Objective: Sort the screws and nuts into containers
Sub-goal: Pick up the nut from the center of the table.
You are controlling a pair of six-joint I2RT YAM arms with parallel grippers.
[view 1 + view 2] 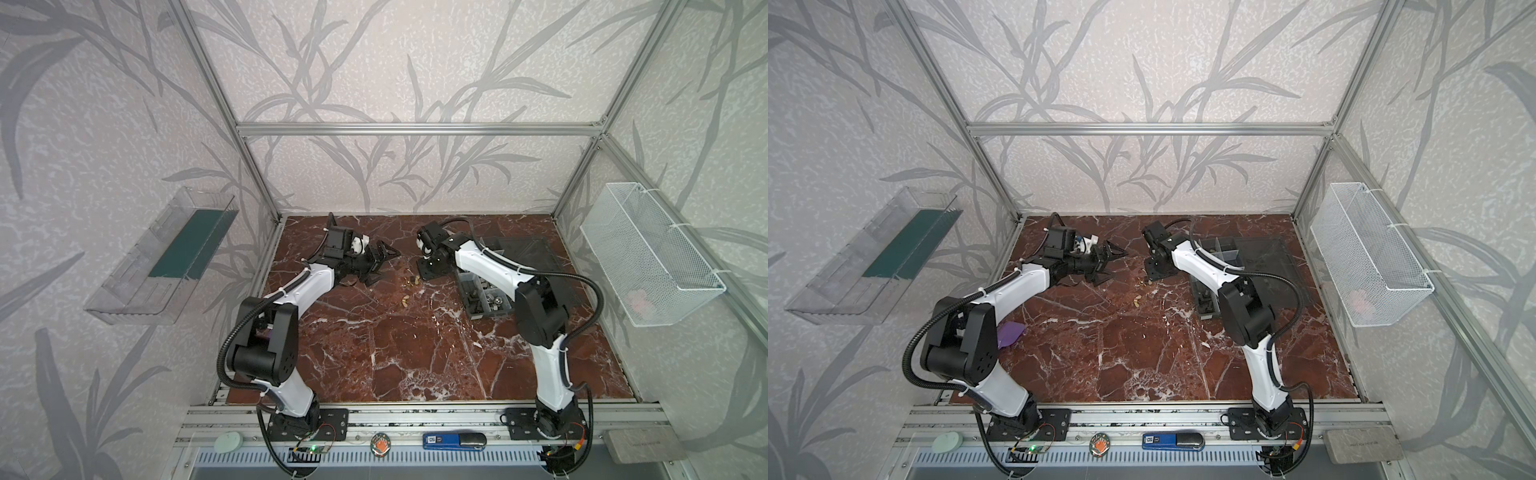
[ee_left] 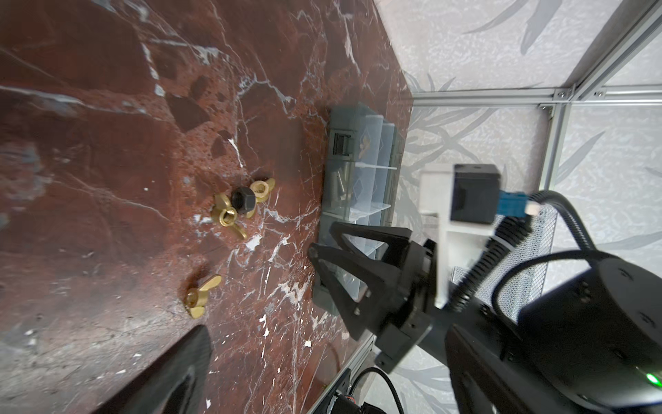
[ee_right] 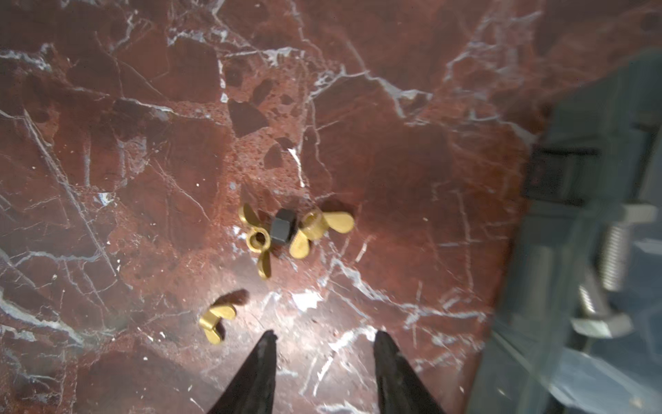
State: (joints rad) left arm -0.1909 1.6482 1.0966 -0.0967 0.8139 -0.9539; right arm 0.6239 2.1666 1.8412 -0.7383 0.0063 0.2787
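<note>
On the red marble table (image 1: 415,353) a black hex nut (image 3: 283,227) lies between two brass wing nuts (image 3: 318,224) (image 3: 258,240). A third wing nut (image 3: 215,320) lies apart from them, nearer my right gripper (image 3: 326,337). That gripper hangs just above the table, open, with nothing between its fingertips. The same cluster (image 2: 243,200) and lone wing nut (image 2: 200,295) show in the left wrist view. My left gripper (image 1: 380,259) hovers wide open and empty, left of the nuts (image 1: 411,281). The grey organizer box (image 1: 486,299) with its containers stands to the right, partly hidden by the right arm; silver bolts (image 3: 612,258) lie inside.
The organizer's smoky lid (image 1: 523,249) lies open to the right of it. A white wire basket (image 1: 648,253) hangs on the right wall and a clear bin (image 1: 162,253) on the left wall. A purple scrap (image 1: 1009,332) lies by the left arm's elbow.
</note>
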